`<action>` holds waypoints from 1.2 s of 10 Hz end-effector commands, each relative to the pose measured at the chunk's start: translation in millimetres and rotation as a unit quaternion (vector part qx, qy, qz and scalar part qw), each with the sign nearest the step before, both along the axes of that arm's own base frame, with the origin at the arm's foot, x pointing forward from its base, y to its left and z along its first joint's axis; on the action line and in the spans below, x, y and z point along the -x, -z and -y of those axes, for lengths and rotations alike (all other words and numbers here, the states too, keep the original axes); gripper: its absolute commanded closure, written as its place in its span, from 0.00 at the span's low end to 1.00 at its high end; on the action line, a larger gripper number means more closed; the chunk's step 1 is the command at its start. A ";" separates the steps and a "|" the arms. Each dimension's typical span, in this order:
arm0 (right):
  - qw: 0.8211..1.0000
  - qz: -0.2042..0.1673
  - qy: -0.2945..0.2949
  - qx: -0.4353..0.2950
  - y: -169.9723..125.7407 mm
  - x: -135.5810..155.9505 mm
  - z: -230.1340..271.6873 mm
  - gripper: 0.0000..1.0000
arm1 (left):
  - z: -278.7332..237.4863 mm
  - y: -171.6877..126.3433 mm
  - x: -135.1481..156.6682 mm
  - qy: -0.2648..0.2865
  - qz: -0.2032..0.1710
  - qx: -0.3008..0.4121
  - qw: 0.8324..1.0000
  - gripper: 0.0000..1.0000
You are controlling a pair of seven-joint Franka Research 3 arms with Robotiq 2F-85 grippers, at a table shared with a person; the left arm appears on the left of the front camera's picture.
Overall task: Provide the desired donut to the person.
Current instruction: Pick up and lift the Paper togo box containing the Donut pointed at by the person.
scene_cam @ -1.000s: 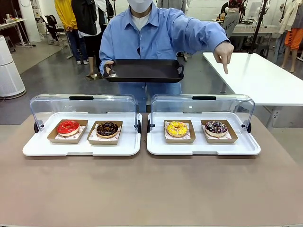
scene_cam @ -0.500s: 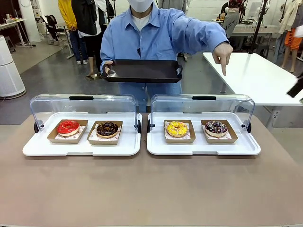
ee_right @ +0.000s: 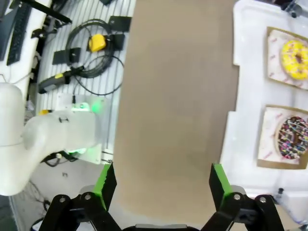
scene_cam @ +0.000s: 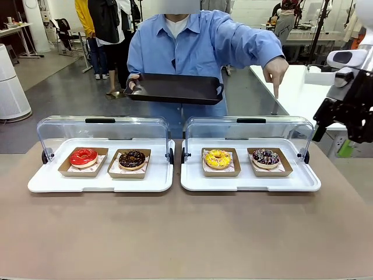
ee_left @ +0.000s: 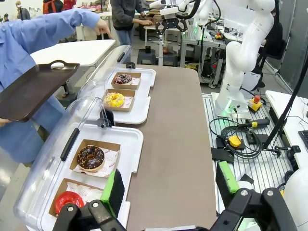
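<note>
Swinging in from the right edge of the front view within the last half second, my right arm now hangs beside the table's far right corner. The right gripper (ee_right: 162,185) has its green-padded fingers spread wide, holding nothing. The person's pointing hand (scene_cam: 275,69) has stayed put, index finger aimed down above the sprinkled chocolate donut (scene_cam: 266,157). That donut sits in its cardboard holder at the right end of the right-hand display tray (scene_cam: 250,185), beside the yellow donut (scene_cam: 217,158), with the clear cover (scene_cam: 250,125) rolled back. Their other hand holds a black serving tray (scene_cam: 175,87) level. I judge the choice made and my right arm beginning its approach. My left gripper (ee_left: 168,192) is likewise wide open and empty, near the other display tray's left end.
</note>
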State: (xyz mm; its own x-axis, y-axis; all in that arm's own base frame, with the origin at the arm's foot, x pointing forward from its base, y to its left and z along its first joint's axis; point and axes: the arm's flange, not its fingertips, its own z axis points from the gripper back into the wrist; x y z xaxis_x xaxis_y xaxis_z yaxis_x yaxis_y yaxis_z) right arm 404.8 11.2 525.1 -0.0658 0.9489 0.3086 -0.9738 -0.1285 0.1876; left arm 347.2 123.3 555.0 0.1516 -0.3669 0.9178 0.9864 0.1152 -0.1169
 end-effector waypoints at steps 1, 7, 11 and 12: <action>0.999 0.043 0.010 -0.009 18.4 -18.6 7.3 0.00 | -1.0 -1.6 0.6 0.001 0.003 0.001 1.000 0.00; 1.000 0.016 0.004 0.000 8.0 -12.1 2.1 0.00 | -1.0 -1.6 0.6 0.001 0.003 0.001 1.000 0.00; 0.991 0.105 0.049 0.063 23.7 -2.6 -27.7 0.00 | -1.0 -1.6 0.6 0.001 0.003 0.001 1.000 0.00; 0.988 0.117 0.058 0.085 36.8 0.1 -37.0 0.00 | -1.0 -1.6 0.6 0.001 0.003 0.001 1.000 0.00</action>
State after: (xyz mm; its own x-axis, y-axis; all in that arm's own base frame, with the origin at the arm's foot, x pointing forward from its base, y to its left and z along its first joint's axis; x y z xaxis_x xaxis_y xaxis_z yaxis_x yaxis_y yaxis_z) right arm 416.4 34.9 509.7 -0.0509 0.9752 0.2152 -0.9986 -0.0525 0.0019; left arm 347.2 123.3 555.0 0.1519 -0.3671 0.9177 0.9864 0.1156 -0.1170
